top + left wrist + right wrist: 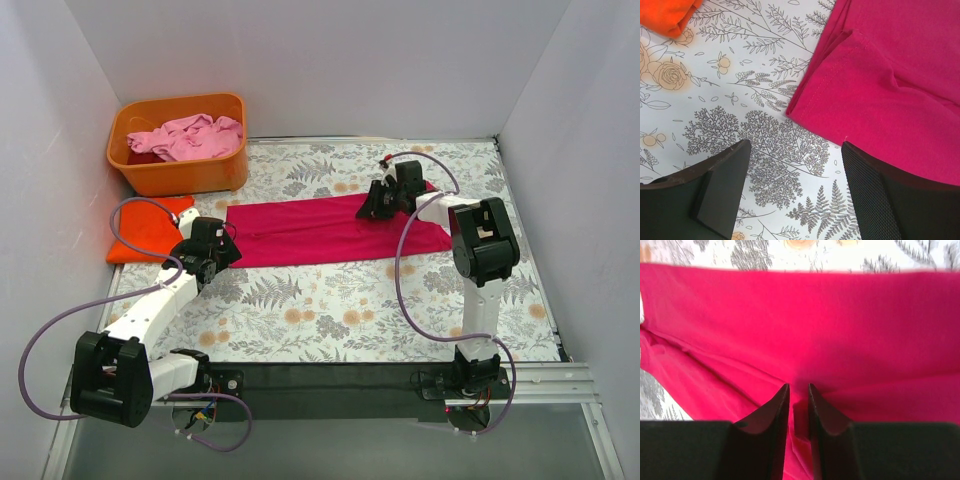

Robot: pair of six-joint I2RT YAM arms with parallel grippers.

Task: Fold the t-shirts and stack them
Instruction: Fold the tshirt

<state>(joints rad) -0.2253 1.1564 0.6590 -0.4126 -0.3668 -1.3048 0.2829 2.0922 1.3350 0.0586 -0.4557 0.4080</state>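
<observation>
A magenta-red t-shirt (300,232) lies folded into a long strip across the middle of the table. My right gripper (372,208) is down on its right part. In the right wrist view its jaws (798,387) are nearly together, with a raised ridge of the magenta-red cloth (800,320) pinched between them. My left gripper (228,243) hovers at the strip's left end. It stands open (794,150) over bare tablecloth, its right finger just beside the shirt's hemmed corner (890,90). A folded orange t-shirt (145,228) lies at the far left (670,15).
An orange plastic tub (180,175) stands at the back left with a crumpled pale pink t-shirt (190,135) in it and a bit of dark red cloth (145,157) beneath. White walls enclose the table on three sides. The floral tablecloth (330,310) covers the table.
</observation>
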